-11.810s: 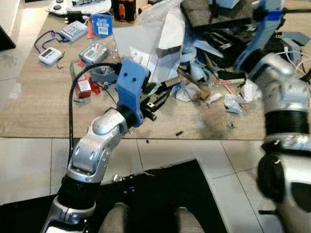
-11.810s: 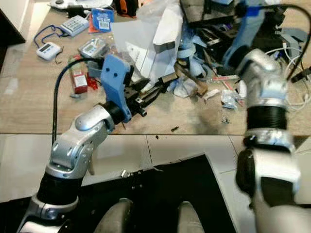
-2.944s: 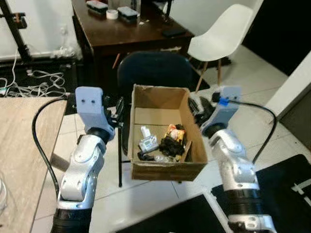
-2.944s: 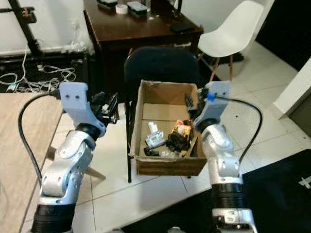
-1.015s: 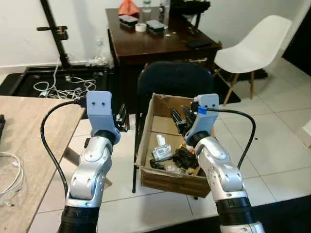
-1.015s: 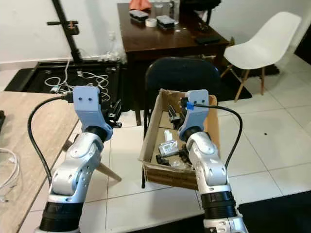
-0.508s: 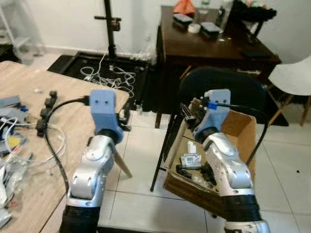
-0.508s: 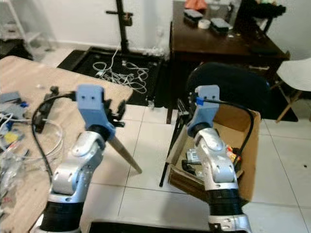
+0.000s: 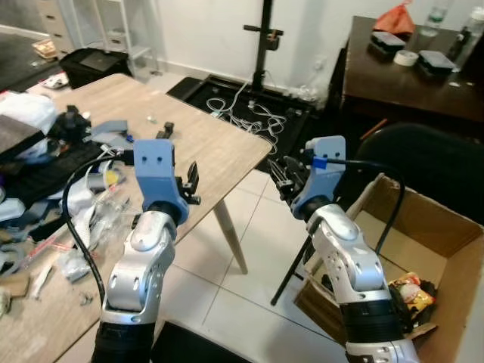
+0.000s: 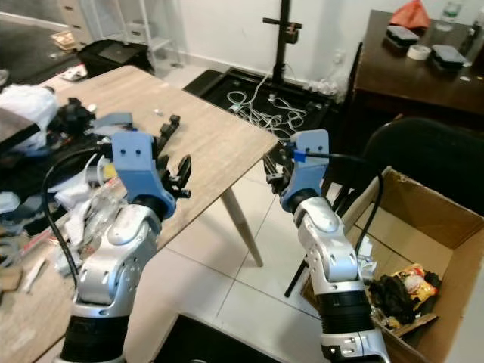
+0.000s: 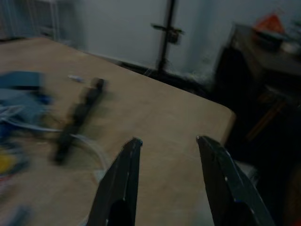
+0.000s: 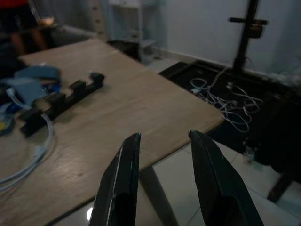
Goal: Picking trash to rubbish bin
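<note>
Both arms are raised mid-frame: the left gripper (image 11: 167,176) and right gripper (image 12: 162,174) each hold their fingers parted around nothing. Trash (image 9: 72,227) litters the wooden table (image 9: 204,151) at the left edge of the frame. The cardboard box (image 9: 423,227) serving as rubbish bin sits at lower right, on a black chair (image 9: 431,162), wrappers (image 9: 412,291) inside.

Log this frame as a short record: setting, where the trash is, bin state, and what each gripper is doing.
setting: room with a wooden table on the robot's left, tiled floor
trash: cluttered pile at the table's far-left end
bin: cardboard box on the right, open, litter inside
left gripper: open, empty, raised over the table edge
right gripper: open, empty, pointing toward the table corner
</note>
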`<state>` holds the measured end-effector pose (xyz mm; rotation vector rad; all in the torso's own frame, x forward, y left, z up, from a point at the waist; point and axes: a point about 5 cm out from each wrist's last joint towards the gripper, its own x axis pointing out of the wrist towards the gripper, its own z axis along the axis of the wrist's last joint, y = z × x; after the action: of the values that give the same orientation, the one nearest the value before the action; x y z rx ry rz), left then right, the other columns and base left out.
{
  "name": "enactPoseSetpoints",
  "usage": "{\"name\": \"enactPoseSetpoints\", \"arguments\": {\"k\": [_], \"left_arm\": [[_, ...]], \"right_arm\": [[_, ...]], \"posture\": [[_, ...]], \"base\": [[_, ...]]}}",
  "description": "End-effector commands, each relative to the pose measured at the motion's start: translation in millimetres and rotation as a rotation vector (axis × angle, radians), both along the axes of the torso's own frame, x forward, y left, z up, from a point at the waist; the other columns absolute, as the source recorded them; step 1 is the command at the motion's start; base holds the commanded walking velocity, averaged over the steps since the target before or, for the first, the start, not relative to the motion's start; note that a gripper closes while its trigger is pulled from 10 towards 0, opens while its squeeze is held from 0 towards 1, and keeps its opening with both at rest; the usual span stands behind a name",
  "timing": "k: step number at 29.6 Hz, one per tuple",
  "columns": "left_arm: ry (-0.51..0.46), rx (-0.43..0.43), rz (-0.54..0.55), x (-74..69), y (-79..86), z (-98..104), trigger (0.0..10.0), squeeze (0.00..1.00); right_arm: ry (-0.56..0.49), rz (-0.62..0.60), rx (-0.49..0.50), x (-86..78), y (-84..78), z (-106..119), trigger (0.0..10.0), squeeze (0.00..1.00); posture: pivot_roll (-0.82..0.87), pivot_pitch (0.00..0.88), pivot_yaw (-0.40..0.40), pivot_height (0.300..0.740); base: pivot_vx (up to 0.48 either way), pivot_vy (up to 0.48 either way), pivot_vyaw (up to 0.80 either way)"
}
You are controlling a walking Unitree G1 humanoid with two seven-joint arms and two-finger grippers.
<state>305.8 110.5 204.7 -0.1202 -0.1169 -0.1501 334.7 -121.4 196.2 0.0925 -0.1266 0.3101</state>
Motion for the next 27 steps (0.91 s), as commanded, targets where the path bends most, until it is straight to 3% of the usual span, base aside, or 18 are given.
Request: {"name": "enactPoseSetpoints", "arguments": {"k": [1,20,27], "left_arm": [[0.01,-0.002,0.019,-2.0,3.3,-1.6,10.0,0.0],[0.022,0.018,-0.022,-4.9,-1.7,-0.9,10.0,0.0],[0.068,0.041,0.018,-4.0,4.2,-4.0,10.0,0.0]], "right_arm": [[0.02,0.02,0.01,-1.1,4.0,-3.2,10.0,0.0],[0.033,0.056,-0.008,-5.3,6.3,-6.4,10.0,0.0],[0.046,0.076,-0.016,-6.7,8.9,-9.5,10.0,0.0]], "posture": [[0.03,0.074,-0.062,0.74],[0.03,0.055,-0.06,0.74],[0.03,0.047,-0.065,0.74]], "base": [[0.0,0.0,0.8],[0.0,0.0,0.8],[0.0,0.0,0.8]]}}
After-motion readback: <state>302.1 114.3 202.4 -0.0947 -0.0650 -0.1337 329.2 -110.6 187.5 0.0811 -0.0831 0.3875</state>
